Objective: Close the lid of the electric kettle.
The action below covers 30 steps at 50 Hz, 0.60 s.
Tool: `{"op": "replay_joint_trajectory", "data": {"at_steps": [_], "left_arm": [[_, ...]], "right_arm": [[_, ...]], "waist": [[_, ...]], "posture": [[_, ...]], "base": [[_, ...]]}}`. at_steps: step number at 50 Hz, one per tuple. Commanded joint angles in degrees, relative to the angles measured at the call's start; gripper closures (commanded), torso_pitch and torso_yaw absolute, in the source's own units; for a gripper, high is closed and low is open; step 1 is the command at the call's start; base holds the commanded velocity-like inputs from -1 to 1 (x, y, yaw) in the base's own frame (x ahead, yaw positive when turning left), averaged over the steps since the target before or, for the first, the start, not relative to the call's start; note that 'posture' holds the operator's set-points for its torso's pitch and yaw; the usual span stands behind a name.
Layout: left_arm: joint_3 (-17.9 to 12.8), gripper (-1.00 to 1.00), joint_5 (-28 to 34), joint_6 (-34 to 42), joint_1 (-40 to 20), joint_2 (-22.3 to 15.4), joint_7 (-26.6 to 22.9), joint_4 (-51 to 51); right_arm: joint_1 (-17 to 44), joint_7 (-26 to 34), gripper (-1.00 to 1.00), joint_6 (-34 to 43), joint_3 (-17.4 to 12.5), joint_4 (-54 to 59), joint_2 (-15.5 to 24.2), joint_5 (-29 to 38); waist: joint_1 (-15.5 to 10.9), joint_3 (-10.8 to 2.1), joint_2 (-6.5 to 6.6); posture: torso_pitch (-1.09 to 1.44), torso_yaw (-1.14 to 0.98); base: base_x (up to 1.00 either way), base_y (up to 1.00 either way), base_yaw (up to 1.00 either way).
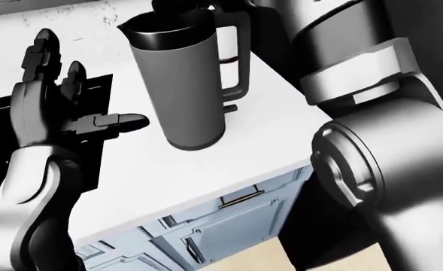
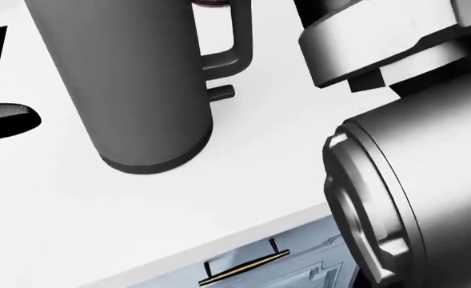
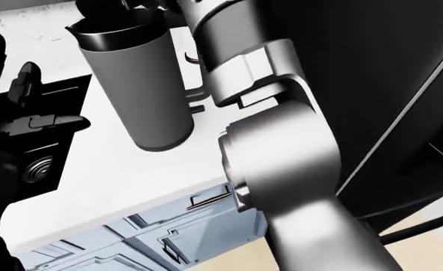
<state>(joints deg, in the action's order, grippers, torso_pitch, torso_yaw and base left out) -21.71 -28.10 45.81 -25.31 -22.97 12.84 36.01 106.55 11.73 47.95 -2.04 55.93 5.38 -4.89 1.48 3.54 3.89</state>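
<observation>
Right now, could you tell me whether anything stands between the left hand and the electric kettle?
Nothing visible does. The left hand, fingers open, stands to the left of the electric kettle in the left-eye view, with only bare white counter between them.

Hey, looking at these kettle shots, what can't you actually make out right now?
- Right hand: not visible in any view; in both eye views the right arm rises past the top edge, so its fingers' state is unknown.
- Lid: cut off behind the electric kettle rim at the top of the left-eye view.
- Kettle top: cut off by the head view's upper edge.
- Left hand: open, apart from the kettle; mostly outside the head view.
</observation>
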Motion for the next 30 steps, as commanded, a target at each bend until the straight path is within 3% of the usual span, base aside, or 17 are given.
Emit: {"op": "replay_joint_trajectory", "data": {"at_steps": [1, 13, 18, 20, 24, 30], "left_arm": [[-0.99, -1.0, 0.48, -2.29, -1.71, -0.9, -0.52, 1.18], [-1.49, -1.0, -0.5, -2.47, -1.98, -1.27, 0.29, 0.97], [0.07, -1.0, 0.45, -2.79, -1.68, -0.63, 0.3, 1.37], [0.85, -1.0, 0.84, -2.27, -1.72, -0.29, 0.43, 2.18], [0.93, -1.0, 1.13, -1.29, -1.7, 0.08, 0.25, 3.49], [1.35, -1.0, 2.23, -1.58, -1.69, 0.67, -0.52, 3.12]], "right_arm": [[2.03, 4.25, -1.0, 0.61, 0.15, 0.74, -2.0, -1.61], [0.92, 8.04, -1.0, -0.59, 0.49, 3.59, -6.49, 1.65], [3.64, 8.37, -1.0, -2.17, -1.63, -1.99, -5.01, -0.56], [4.42, 6.8, -1.0, 0.51, -2.68, -4.07, -4.06, -2.25], [2.64, 5.9, -1.0, 3.92, -1.44, -10.37, -3.25, -3.62], [5.65, 0.68, -1.0, -0.2, -3.82, -15.71, 2.1, -6.82]], "waist": [[-0.29, -1.35, 0.21], [0.44, -1.93, 1.29], [0.55, -1.93, 1.36], [0.59, -1.83, 1.25], [0.55, -1.36, 0.9], [0.31, -0.82, 0.26]], "posture": [[0.0, 0.0], [0.0, 0.0], [0.0, 0.0], [0.0, 0.0], [0.0, 0.0], [0.0, 0.0]], "base": [[0.0, 0.0, 0.0], [0.0, 0.0, 0.0], [0.0, 0.0, 0.0], [0.0, 0.0, 0.0], [0.0, 0.0, 0.0], [0.0, 0.0, 0.0]]}}
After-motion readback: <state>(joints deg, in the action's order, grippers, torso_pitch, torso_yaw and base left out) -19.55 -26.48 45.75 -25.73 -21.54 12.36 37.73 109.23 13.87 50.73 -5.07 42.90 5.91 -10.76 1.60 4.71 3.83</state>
